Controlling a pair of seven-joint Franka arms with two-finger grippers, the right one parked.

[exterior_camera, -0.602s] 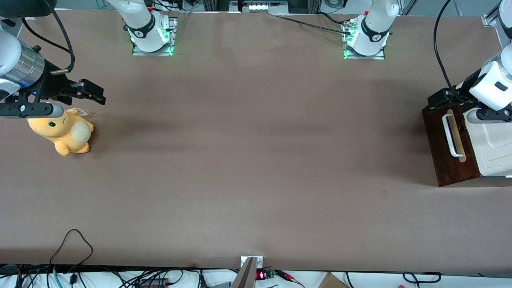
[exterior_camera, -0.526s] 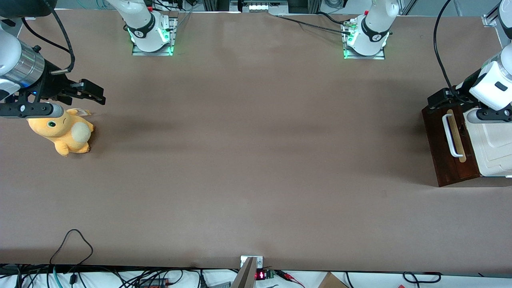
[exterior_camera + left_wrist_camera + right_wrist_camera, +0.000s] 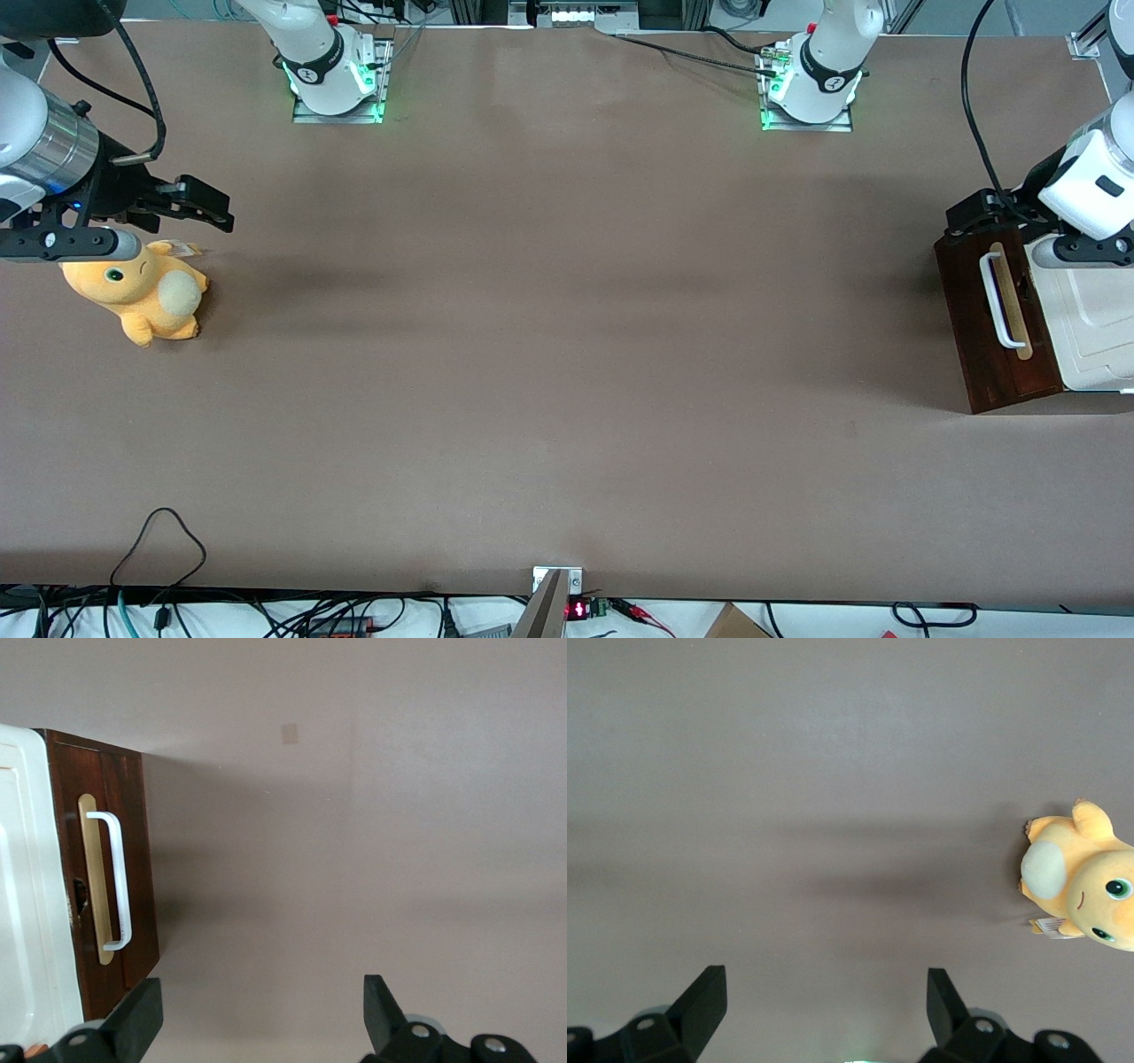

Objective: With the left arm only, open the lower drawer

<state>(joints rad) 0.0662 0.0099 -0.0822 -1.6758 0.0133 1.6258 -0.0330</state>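
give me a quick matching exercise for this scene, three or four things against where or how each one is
Things:
1. gripper
2. lower drawer
3. bar handle
4. plush toy

States:
a. lying toward the parked arm's end of the table
b. white, mounted on a light wood strip
c. open, above the table beside the drawer front
d. dark brown front, shut

Pairs: 1-c, 2-d, 3-b, 4-a

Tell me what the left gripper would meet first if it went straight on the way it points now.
Probably bare table. The left gripper, jaws open, hangs above the table pointing down at it, just in front of the lower drawer and its white handle. Depth is unclear.
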